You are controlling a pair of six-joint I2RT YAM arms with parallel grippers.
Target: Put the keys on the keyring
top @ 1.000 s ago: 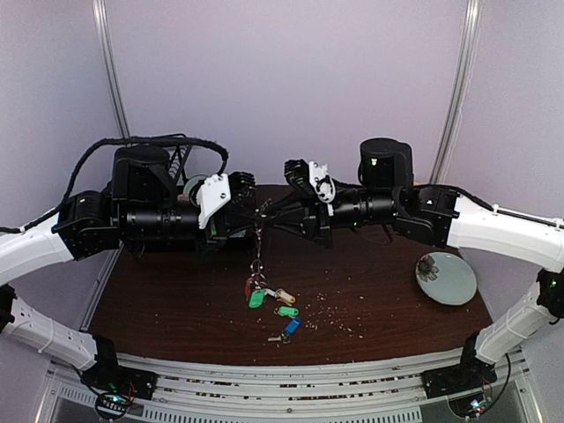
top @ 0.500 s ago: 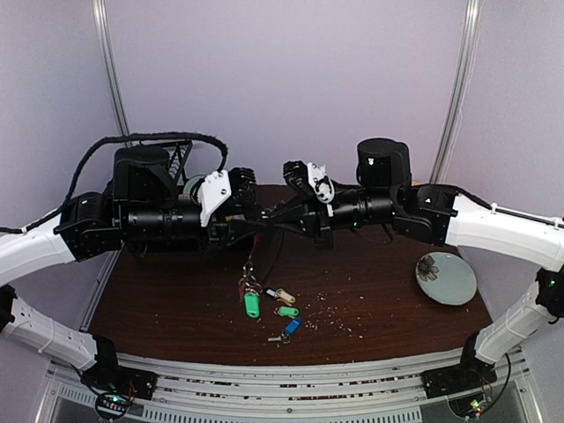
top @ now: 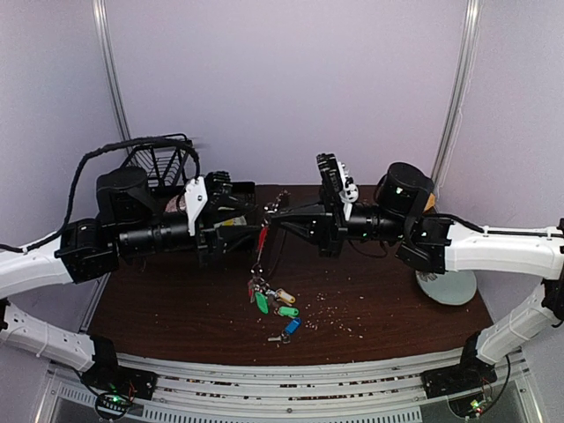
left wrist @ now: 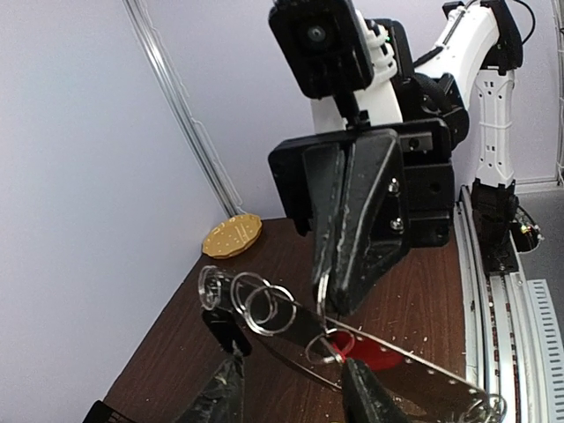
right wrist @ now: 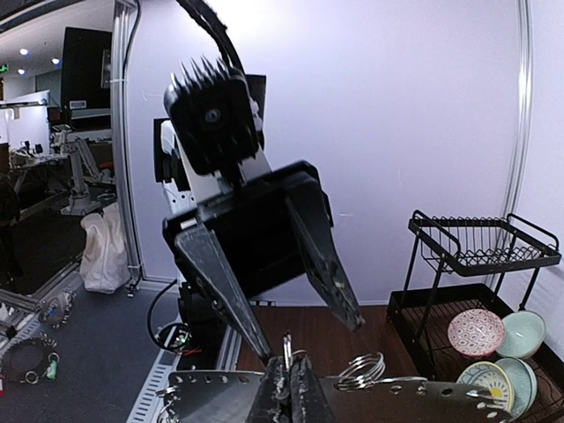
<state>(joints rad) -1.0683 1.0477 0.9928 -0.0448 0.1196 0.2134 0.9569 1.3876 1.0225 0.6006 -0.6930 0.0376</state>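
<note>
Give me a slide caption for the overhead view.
Both tools meet mid-air over the table, tagged keys dangling between them.

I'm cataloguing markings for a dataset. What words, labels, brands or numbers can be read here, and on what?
None: no readable text in any view.
Key tags: blank as far as can be seen, too small to tell.
Plate: floral pattern only, no lettering.
Left gripper and right gripper: no legible brand or label.
Green sign at the right wrist view's far left: too small to read.
</note>
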